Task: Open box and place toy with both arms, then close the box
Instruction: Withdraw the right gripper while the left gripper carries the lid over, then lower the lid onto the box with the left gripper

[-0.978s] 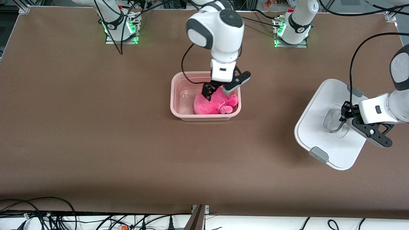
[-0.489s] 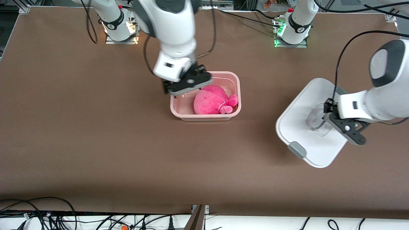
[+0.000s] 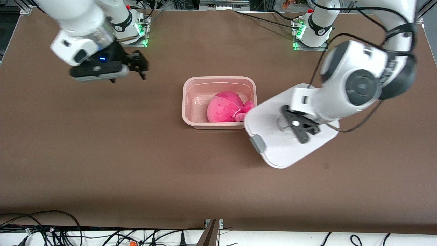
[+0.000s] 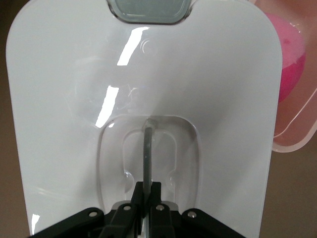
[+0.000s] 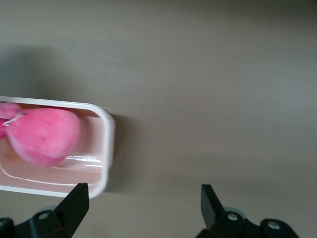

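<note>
The pinkish box (image 3: 191,118) stands open at mid-table with the hot-pink toy (image 3: 223,107) inside it. My left gripper (image 3: 286,121) is shut on the clear handle (image 4: 147,148) of the white lid (image 3: 273,118) and holds it in the air, its edge over the box's rim at the left arm's end. The lid (image 4: 208,89) fills the left wrist view, with a grey clip (image 4: 148,10), my left gripper (image 4: 147,191), the toy (image 4: 287,64) and the box's rim (image 4: 297,141). My right gripper (image 3: 140,66) is open and empty over bare table toward the right arm's end. The right wrist view shows the right gripper (image 5: 143,198), the box (image 5: 101,148) and the toy (image 5: 44,136).
The brown table (image 3: 136,153) carries only the box. The arm bases (image 3: 129,27) stand along the edge farthest from the front camera. Cables (image 3: 51,229) hang below the table's nearest edge.
My right gripper rose out of the box and swung toward the right arm's end. My left gripper carried the lid from the left arm's end to the box's edge.
</note>
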Controlling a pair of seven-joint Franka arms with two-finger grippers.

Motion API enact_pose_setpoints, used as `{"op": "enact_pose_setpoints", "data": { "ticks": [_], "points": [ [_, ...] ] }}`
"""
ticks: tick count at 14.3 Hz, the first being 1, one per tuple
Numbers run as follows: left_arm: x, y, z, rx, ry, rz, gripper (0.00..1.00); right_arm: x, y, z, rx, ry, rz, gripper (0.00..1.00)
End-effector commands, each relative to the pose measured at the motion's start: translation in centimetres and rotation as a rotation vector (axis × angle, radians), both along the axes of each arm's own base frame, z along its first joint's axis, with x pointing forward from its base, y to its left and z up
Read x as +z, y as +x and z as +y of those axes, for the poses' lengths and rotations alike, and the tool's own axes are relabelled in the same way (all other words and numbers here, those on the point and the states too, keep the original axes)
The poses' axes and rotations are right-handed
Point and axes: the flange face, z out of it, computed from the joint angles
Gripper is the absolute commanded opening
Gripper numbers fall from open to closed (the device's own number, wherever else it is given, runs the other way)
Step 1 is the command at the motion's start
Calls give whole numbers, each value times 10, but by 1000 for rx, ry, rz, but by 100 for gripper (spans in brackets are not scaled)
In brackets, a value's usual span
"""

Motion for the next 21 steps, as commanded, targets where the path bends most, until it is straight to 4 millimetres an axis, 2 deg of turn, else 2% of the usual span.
{"op": "enact_pose_setpoints", "data": {
  "ticks": [1, 3, 5, 6, 8, 10, 13, 15, 17, 19, 21],
  "points": [
    [-21, -20, -62, -124, 4, -4, 0, -10, -6, -73, -5, 13, 28, 100],
    [-23, -41, -107, -183, -9, -33, 0, -10, 3, -111, -9, 7, 22, 100],
    [-36, -64, -152, -252, -13, -43, 0, -8, 6, -141, -6, 4, 18, 100],
    [-42, -79, -175, -301, 2, -60, 0, -6, 5, -149, 4, 2, 18, 100],
    [-51, -106, -209, -400, 76, -100, 0, -2, 1, -154, 6, 0, 31, 100],
    [-62, -123, -229, -452, 104, -104, 0, -2, 1, -154, 3, -3, 31, 100],
    [-79, -124, -235, -485, 130, -105, 0, -2, 3, -154, -10, -5, 25, 100],
    [-84, -122, -238, -486, 119, -124, 0, -5, 12, -158, -19, -7, 16, 100],
    [-93, -132, -249, -493, 120, -113, 0, -7, 18, -156, -14, -31, 11, 100],
    [-98, -132, -249, -490, 120, -104, 0, 7, 25, -158, -5, -46, -17, 100],
    [-99, -132, -250, -488, 118, -101, 0, 12, 26, -164, -8, -42, -27, 100]
  ]
}}
